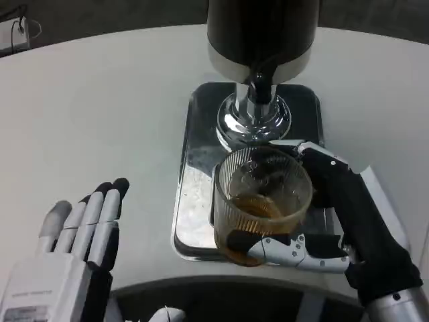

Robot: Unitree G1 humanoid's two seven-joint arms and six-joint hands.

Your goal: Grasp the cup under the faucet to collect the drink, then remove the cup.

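Our right hand (335,215) wraps its fingers (285,247) around the ribbed clear glass cup (263,201), holding it up in front of the chrome faucet (258,90); our left hand (77,245) waits, fingers spread, holding nothing.

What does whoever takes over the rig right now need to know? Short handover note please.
Right hand: holds the ribbed glass cup, fingers wrapped around it.
Left hand: open, held up over the table, holding nothing.
Cup: held above the metal tray, just in front of the dispenser and its faucet; some brown drink is in the bottom.
Done: cup grasped, some drink collected.
Left: it is not filling now; finish if needed, then carry the cup away.
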